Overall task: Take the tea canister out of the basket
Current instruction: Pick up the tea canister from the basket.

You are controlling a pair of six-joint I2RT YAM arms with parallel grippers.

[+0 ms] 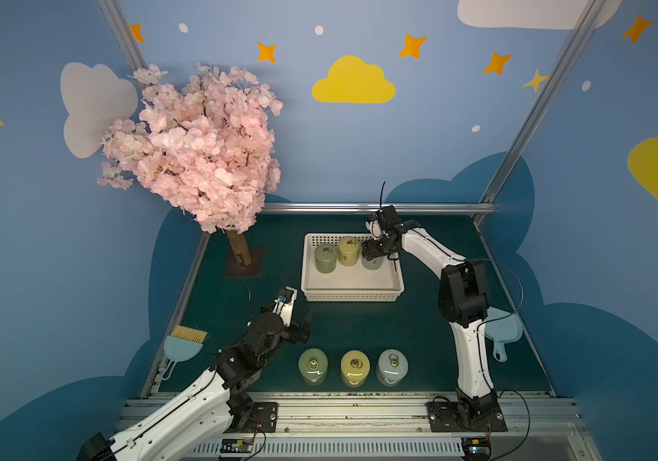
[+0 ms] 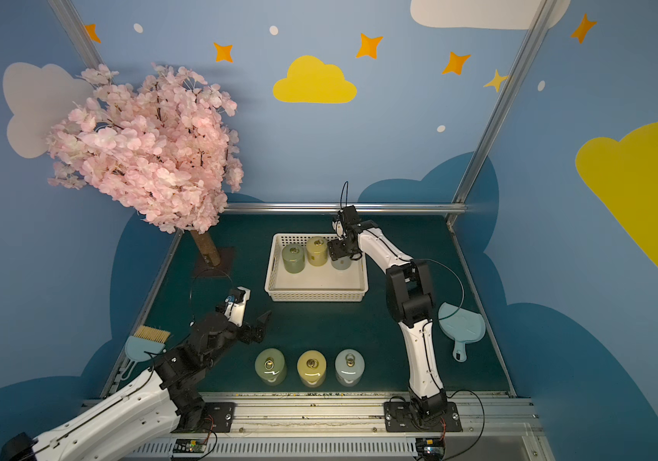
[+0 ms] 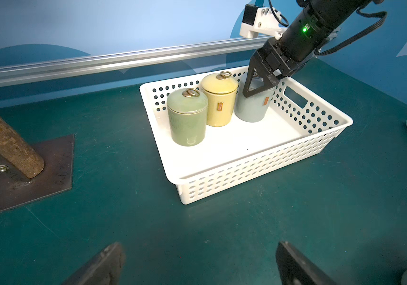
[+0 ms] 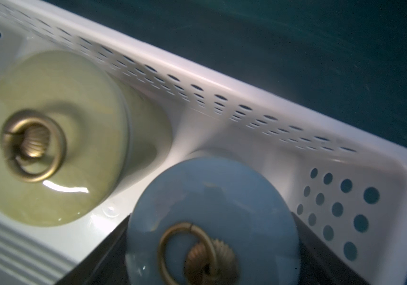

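No text, brand or number can be read. In the upper centre of the left wrist view, a copper-coloured tag (image 3: 219,106) is borne by the yellow canister (image 3: 218,117) and a second tag (image 3: 266,100) by the blue canister (image 3: 250,111). Their markings are too small to be made out.

Arms (image 1: 467,359) are white-shelled with black joints and seemingly triangular jaws

basket (image 3: 247,172): smooth white plastic | blue canister (image 3: 251,108): glossy glazed | tabletop (image 3: 148,222): matt | trunk (image 3: 5,140): rough
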